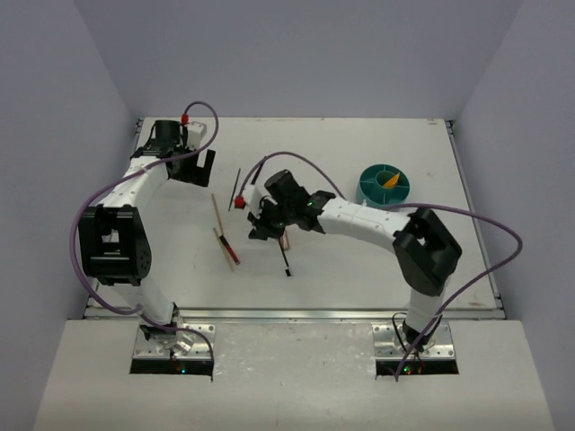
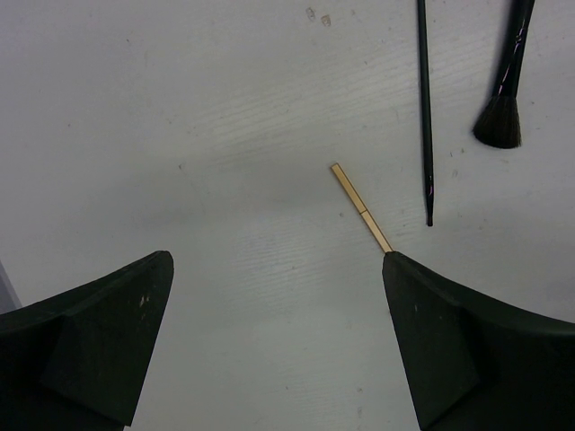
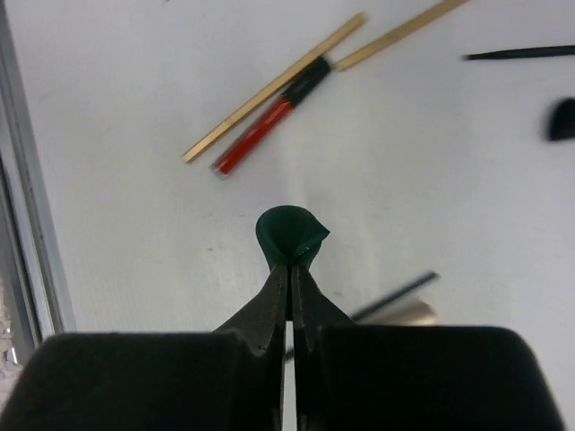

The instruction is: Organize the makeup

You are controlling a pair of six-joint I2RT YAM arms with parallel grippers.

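My right gripper is shut on a dark green disc, which is pinched and folded between the fingertips just above the table. In the top view this gripper is at mid-table. A red-black pencil lies beyond it beside a wooden stick, with a second stick farther off. A beige tube and a thin black brush lie under the gripper. My left gripper is open and empty at the far left, near a wooden stick and two black brushes.
A teal round divided container stands at the right of the table with an orange wedge in it. The table's metal edge runs close on the left of the right wrist view.
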